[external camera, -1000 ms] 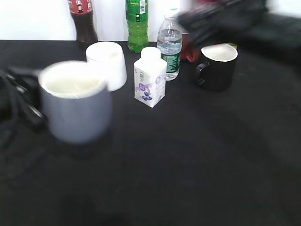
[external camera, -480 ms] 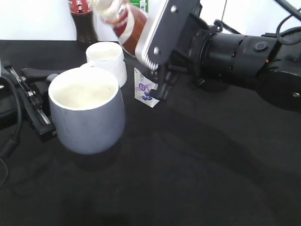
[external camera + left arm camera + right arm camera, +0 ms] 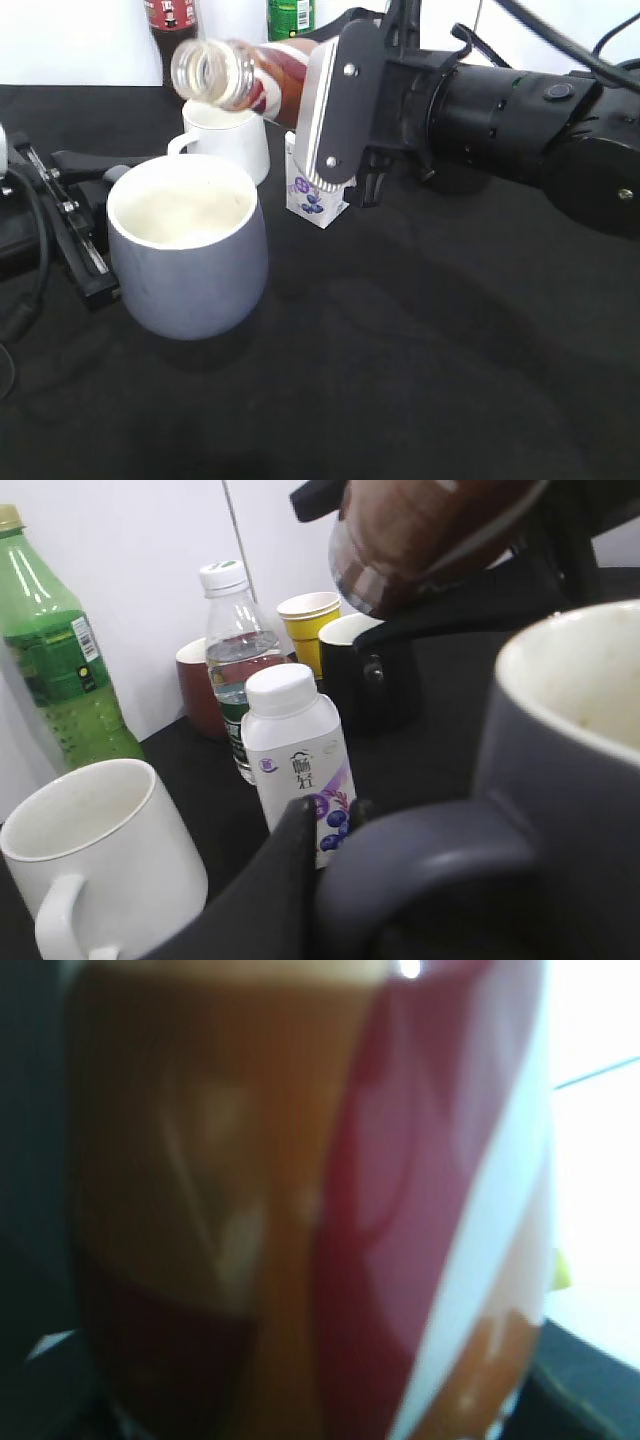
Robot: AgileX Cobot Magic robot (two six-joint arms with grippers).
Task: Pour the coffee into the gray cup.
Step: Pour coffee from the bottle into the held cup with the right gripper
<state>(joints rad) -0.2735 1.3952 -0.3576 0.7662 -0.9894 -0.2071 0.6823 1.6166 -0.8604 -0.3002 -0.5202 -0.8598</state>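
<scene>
Overhead, right tool [image 3: 300, 95] clamps tipped coffee [image 3: 250, 80]; left tool [image 3: 95, 215] (clamped) holds gray cup [image 3: 190, 250].

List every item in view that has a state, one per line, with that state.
Coffee bottle: uncapped, tipped sideways, held by right gripper.
Gray cup: upright, no coffee inside, handle in left gripper.
White mug: upright, empty.
Yogurt bottle: upright, capped.
Water bottle: upright, capped.
Black mug: upright.

coffee [image 3: 262, 82]: brown, red-white label, tipped near-horizontal, open mouth above cup | gray cup [image 3: 190, 257]: upright, off-white inside
</scene>
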